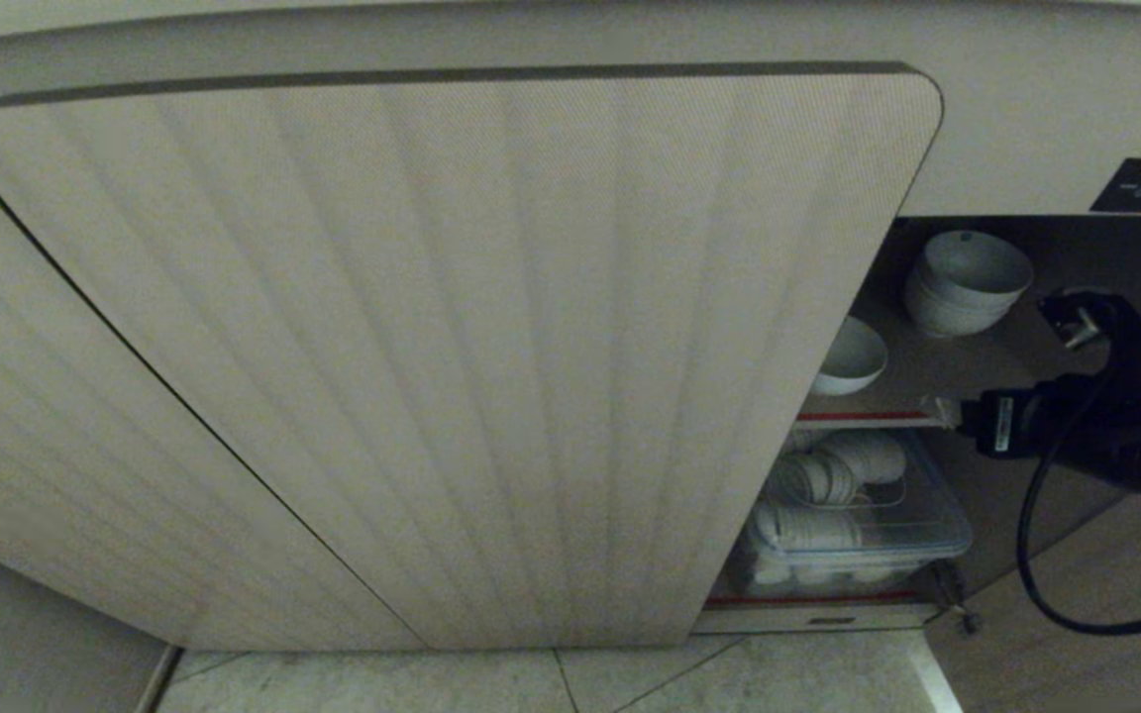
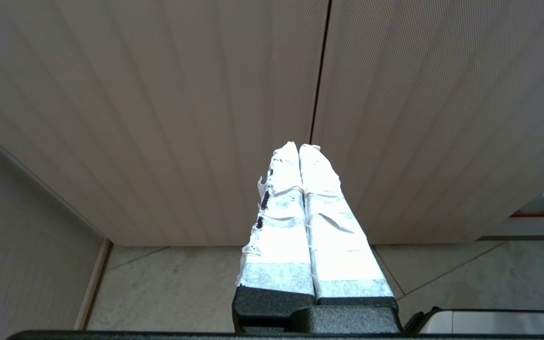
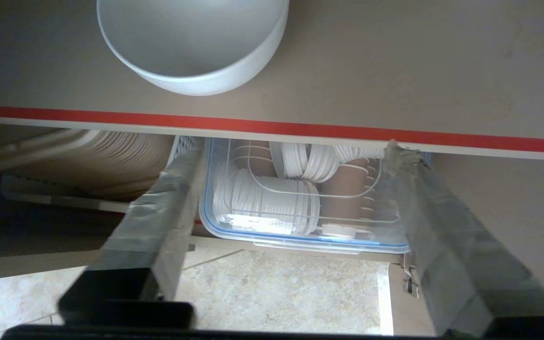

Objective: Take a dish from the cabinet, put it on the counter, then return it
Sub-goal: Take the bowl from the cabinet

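Right wrist view showed the right gripper [image 3: 295,156] spread wide and empty at the red-striped grey-brown shelf edge [image 3: 272,127]; beyond, the small round white bowl [image 3: 191,42] sat inside the beige ribbed cabinet [image 1: 452,347]. The bowl was not taken yet; grasping it came next.

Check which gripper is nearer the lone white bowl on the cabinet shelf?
Right. The right gripper sits open at the shelf's red-striped edge, just short of the bowl. The left gripper is shut, facing the closed ribbed doors, off to the side.
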You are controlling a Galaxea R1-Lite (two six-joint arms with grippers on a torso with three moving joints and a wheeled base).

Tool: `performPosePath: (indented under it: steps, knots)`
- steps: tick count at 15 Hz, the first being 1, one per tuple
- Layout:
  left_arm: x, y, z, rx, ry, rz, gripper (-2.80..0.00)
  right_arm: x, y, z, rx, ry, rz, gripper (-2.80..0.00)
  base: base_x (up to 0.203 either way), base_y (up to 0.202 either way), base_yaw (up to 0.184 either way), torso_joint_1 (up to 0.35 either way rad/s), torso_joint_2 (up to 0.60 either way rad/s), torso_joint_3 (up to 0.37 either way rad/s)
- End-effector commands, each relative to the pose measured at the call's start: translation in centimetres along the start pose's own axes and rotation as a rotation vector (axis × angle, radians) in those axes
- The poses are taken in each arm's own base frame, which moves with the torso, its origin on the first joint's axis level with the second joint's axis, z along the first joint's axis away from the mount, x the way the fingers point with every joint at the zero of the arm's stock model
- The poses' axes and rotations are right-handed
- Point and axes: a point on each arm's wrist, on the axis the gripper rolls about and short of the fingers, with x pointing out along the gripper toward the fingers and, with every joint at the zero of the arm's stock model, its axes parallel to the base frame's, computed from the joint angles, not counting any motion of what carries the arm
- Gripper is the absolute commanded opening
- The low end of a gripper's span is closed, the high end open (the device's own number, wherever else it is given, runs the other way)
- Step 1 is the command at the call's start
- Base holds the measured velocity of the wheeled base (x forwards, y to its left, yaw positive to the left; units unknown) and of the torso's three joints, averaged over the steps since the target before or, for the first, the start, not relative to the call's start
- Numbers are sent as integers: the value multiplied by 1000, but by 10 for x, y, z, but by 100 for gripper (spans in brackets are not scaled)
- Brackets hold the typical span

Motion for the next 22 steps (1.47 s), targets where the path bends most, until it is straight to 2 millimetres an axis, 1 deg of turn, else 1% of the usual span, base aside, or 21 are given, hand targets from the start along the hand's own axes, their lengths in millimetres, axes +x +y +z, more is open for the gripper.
performPosePath:
  steps: [1, 5, 8, 12, 16, 17, 19, 22]
  knots:
    - [0, 0, 0, -1, 0, 1, -280, -1, 0, 1, 0, -6, 1, 0, 0, 0, 0, 0, 0, 0]
    - [0, 0, 0, -1, 0, 1, -280, -2, 0, 2, 5, -10, 3, 0, 0, 0, 0, 0, 0, 0]
    - [0, 0, 0, 0, -1, 1, -280, -2, 1, 5, 61, -20, 8, 0, 0, 0, 0, 0, 0, 0]
    - [0, 0, 0, -1, 1, -1, -280, 3, 4, 2, 128, -8, 18, 0, 0, 0, 0, 0, 0, 0]
    - [0, 0, 0, -1, 0, 2, -280, 12, 6, -1, 158, 0, 28, 0, 0, 0, 0, 0, 0, 0]
    - [0, 0, 0, -1, 1, 1, -280, 17, 7, -2, 156, -5, 32, 0, 0, 0, 0, 0, 0, 0]
    - [0, 0, 0, -1, 0, 0, -280, 27, 7, 1, 153, -25, 37, 0, 0, 0, 0, 0, 0, 0]
    - [0, 0, 0, -1, -1, 0, -280, 36, 12, 3, 146, -37, 52, 0, 0, 0, 0, 0, 0, 0]
